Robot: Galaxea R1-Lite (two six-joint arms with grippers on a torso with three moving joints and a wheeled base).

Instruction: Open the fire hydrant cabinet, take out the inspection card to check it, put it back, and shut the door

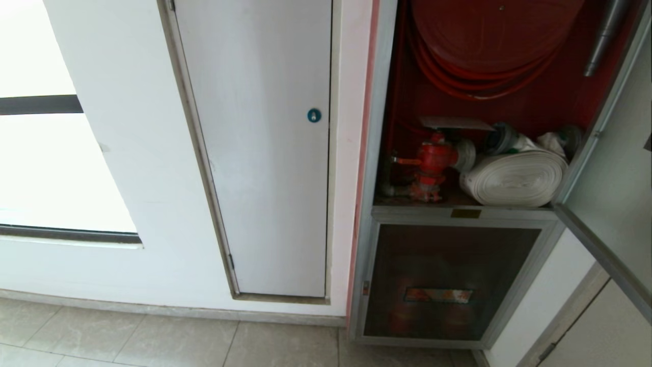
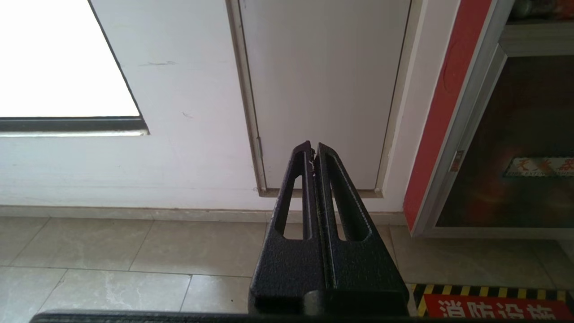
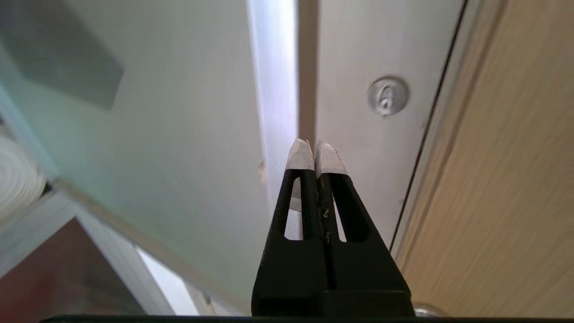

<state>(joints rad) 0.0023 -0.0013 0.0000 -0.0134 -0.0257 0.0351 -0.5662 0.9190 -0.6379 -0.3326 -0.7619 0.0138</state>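
From my seat, the fire hydrant cabinet (image 1: 407, 102) stands open, its door (image 1: 611, 204) swung out to the right, so the mouth of the recess is clear from the front. Inside, the hose reel (image 1: 489, 35) fills the top, while the red valve (image 1: 433, 165) and the rolled white hose (image 1: 514, 178) crowd the shelf, leaving only a narrow band between reel and hose. A thin flat sheet (image 1: 456, 123) sits above the valve, possibly the inspection card. My right tool (image 3: 314, 150), pinched together, points at the strip between the door's edge and a grey panel with a round lock (image 3: 388, 95).
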